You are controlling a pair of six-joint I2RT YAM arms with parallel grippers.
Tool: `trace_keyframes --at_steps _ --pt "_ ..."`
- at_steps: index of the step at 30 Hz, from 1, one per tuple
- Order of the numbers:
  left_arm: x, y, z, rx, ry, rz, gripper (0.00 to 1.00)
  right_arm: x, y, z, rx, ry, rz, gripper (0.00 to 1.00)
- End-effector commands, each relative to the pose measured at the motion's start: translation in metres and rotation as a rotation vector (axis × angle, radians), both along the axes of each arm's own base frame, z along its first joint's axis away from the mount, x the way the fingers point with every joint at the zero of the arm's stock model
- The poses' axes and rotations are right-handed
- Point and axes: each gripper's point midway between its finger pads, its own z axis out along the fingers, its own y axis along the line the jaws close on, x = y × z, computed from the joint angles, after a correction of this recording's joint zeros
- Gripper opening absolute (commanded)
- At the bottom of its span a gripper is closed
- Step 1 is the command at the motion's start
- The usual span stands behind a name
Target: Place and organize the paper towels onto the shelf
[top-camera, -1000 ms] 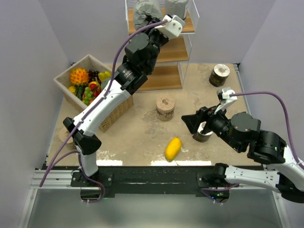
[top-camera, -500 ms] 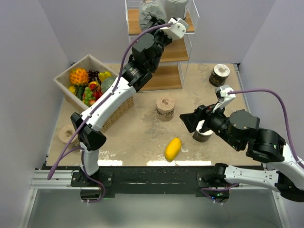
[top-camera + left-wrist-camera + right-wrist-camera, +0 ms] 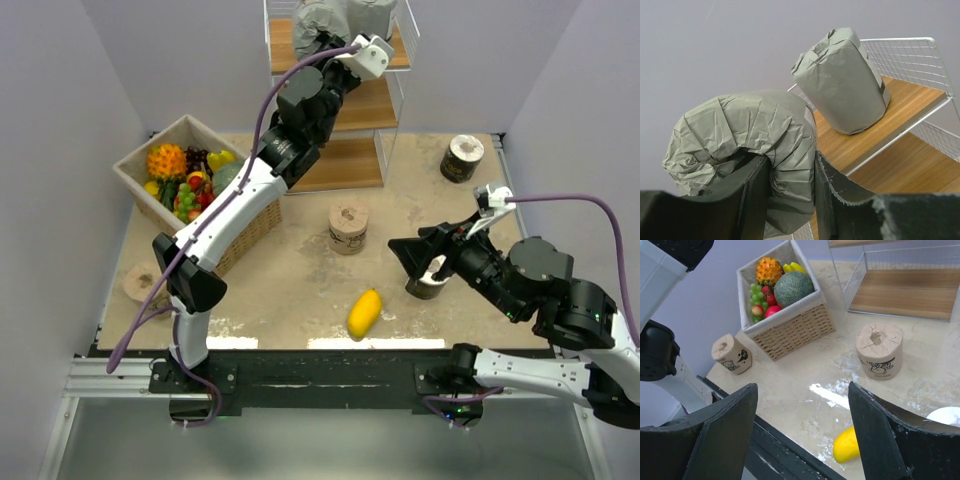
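Observation:
My left gripper (image 3: 790,175) is shut on a grey paper towel roll (image 3: 740,140) at the left edge of the shelf's top board (image 3: 860,145). A second grey roll (image 3: 842,82) stands on that board. From above, both grey rolls (image 3: 318,22) (image 3: 370,14) sit at the top tier of the shelf (image 3: 365,105), with my left gripper (image 3: 325,42) beside them. My right gripper (image 3: 408,255) (image 3: 802,425) is open and empty above the table. Just by it stands a dark roll (image 3: 430,285). A tan roll (image 3: 348,228) (image 3: 879,350) stands mid-table.
Another dark roll (image 3: 462,157) stands at the far right, another tan roll (image 3: 140,283) (image 3: 731,353) at the near left. A wicker fruit basket (image 3: 240,232) (image 3: 790,330) sits left. A yellow mango (image 3: 364,312) (image 3: 847,445) lies near the front edge.
My left arm has shifted a little, with the grey roll still beside the other one on the top tier. My right arm has shifted a little to the right, still open.

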Motion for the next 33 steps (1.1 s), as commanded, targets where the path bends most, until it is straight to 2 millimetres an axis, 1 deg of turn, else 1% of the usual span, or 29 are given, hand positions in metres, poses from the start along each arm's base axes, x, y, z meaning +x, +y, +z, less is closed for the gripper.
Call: trace_keyframes --at_steps 1,4,7,11,15,18,25,28,33 --pt "-0.005 0.012 0.047 -0.111 -0.132 -0.015 0.42 0.003 -0.006 0.015 0.042 -0.054 -0.021 0.77" --pt "-0.001 0.01 0.041 -0.108 -0.119 -0.011 0.42 0.004 -0.009 0.019 0.039 -0.064 -0.03 0.77" --pt "0.002 0.008 0.035 -0.099 -0.109 -0.007 0.42 0.005 -0.009 0.017 0.033 -0.068 -0.034 0.77" --pt "0.005 0.006 0.032 -0.088 -0.114 -0.002 0.42 0.005 -0.009 0.016 0.043 -0.074 -0.039 0.78" --pt "0.011 0.006 0.027 -0.083 -0.109 0.003 0.43 0.006 -0.008 0.016 0.032 -0.079 -0.038 0.78" --pt "0.015 0.008 0.028 -0.092 -0.12 0.009 0.47 0.007 -0.006 0.017 0.025 -0.085 -0.037 0.78" --pt "0.017 0.016 0.044 -0.155 -0.161 0.008 0.57 0.011 0.0 0.013 -0.005 -0.093 -0.034 0.79" --pt "0.012 0.017 0.056 -0.182 -0.182 -0.007 0.59 0.013 0.003 0.012 -0.017 -0.096 -0.035 0.8" --pt "0.007 0.021 0.067 -0.205 -0.211 -0.012 0.61 0.015 0.009 0.012 -0.025 -0.103 -0.026 0.8"
